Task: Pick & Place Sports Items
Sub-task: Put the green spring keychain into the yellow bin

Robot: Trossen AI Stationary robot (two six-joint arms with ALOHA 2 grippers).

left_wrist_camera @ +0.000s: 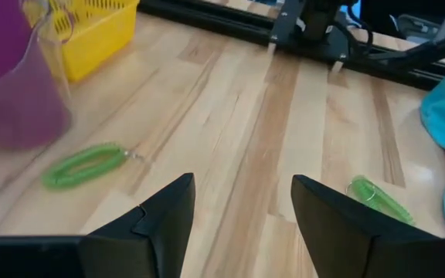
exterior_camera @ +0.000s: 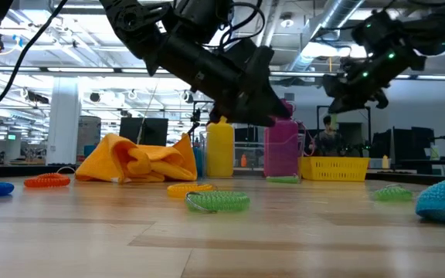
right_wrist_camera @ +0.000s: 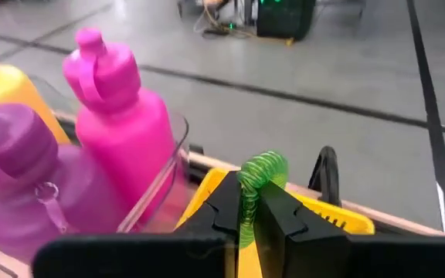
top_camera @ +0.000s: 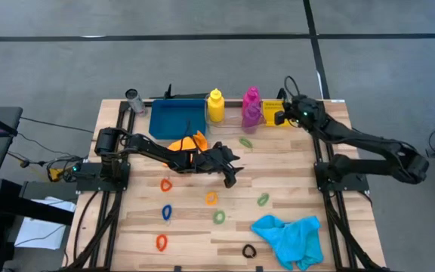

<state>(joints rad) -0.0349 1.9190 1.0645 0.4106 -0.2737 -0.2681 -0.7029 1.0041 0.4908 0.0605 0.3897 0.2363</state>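
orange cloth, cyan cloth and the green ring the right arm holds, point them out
orange cloth (exterior_camera: 137, 161), low view, on its bunched middle folds.
cyan cloth (top_camera: 289, 238), high view, on the middle of the crumpled heap.
green ring (right_wrist_camera: 263, 171), right wrist view, on the loop above the shut fingers.

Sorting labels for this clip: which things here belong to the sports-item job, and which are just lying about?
Job: yellow bottle, magenta bottle, purple bottle, rings such as the green ring in the right gripper, orange cloth, cyan cloth.
About: blue tray, yellow bin.
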